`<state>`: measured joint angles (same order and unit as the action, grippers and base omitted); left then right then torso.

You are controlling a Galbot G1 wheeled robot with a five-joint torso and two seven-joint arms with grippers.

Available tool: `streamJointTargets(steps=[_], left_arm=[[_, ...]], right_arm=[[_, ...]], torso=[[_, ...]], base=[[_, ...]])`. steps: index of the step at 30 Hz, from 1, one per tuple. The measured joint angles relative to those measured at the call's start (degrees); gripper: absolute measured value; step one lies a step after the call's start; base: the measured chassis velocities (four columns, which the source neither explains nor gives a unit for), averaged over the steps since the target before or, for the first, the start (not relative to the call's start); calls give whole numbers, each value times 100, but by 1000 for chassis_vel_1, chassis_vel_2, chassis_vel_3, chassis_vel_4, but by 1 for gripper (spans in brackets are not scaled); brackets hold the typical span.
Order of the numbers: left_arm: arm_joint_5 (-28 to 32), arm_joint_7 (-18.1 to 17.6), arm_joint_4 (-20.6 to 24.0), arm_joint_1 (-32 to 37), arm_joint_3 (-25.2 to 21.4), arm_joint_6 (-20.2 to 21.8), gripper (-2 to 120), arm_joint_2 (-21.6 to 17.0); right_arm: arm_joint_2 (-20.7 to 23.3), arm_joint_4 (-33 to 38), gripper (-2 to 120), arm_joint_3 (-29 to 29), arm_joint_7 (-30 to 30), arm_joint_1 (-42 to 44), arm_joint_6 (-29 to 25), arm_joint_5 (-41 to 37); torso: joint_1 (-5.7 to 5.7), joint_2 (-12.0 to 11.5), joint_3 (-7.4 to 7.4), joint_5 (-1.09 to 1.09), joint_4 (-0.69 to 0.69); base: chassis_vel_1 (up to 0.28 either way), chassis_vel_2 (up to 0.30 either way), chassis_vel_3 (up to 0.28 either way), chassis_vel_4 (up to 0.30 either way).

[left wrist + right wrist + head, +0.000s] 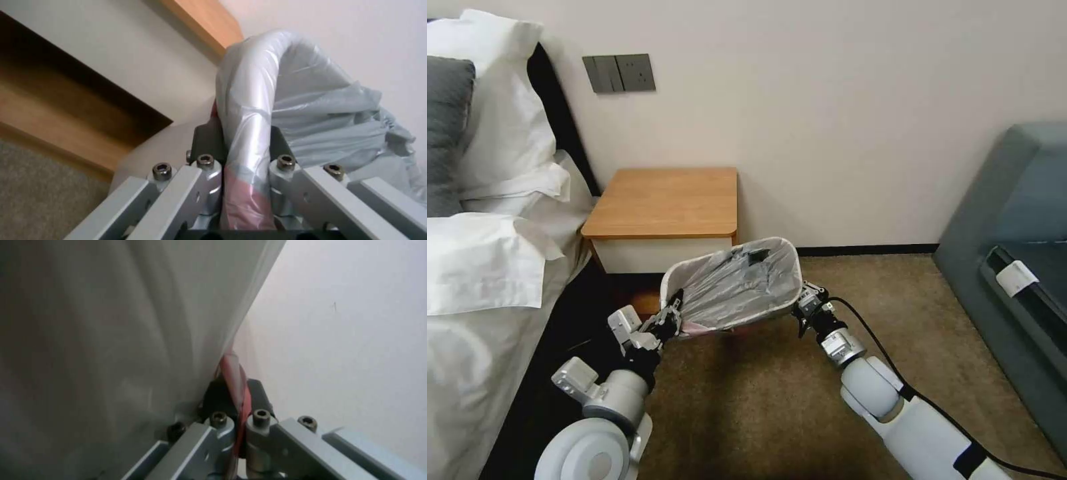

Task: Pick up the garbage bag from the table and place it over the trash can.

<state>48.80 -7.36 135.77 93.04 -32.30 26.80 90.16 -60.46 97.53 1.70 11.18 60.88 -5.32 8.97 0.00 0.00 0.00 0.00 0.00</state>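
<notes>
The garbage bag is draped over the trash can, pinched at opposite rims by the left gripper and right gripper; behind is the table, bed beside, on carpet

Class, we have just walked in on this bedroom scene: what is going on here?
The robot is lining a small cream-white plastic trash can on the carpet before the wooden nightstand. A thin, crinkly grey translucent garbage bag already lies inside and over the rim. The left gripper is clamped on the bag's pink band over the rim, and the right gripper pinches the pink edge on the opposite side.
</notes>
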Motion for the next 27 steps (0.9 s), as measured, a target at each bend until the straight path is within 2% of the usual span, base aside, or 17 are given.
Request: streamJointTargets(steps=[8,13,15,16,18,22,24,26,27], left_arm=[[8,-13,-6,-7,2,8,8,46],[-7,-20,-58,-69,-79,10,8,22],[-16,-20,-66,-78,-90,10,8,20],[-45,-20,-87,-100,-119,13,8,13],[-55,-20,-95,-108,-131,13,8,10],[-205,-20,-181,-181,-215,27,7,-61],[-219,-20,-190,-189,-220,27,7,-72],[-256,-20,-232,-257,-245,20,7,-128],[-256,-20,-232,-257,-245,20,7,-128]], right_arm=[[-24,-68,0,-35,5,52,-1,53],[17,79,17,-94,-31,180,11,76],[23,108,18,-107,-32,208,13,77],[38,174,28,-130,-33,272,15,77],[45,202,32,-140,-37,300,15,77],[191,664,53,-406,-112,734,-35,61],[216,719,55,-447,-122,791,-56,57],[402,1085,67,-660,-161,1186,-154,-86],[402,1085,67,-660,-161,1186,-154,-86]], torso=[[0,0,0,0,1],[0,0,0,0,0],[0,0,0,0,1],[0,0,0,0,0],[0,0,0,0,0],[0,0,0,-1,1],[0,0,0,0,1],[0,0,0,0,0],[0,0,0,0,0]], base=[[0,0,0,0],[0,0,0,0],[0,0,0,0],[0,0,0,0],[0,0,0,0],[0,0,0,0],[0,0,0,0],[0,0,0,0],[0,0,0,0]])
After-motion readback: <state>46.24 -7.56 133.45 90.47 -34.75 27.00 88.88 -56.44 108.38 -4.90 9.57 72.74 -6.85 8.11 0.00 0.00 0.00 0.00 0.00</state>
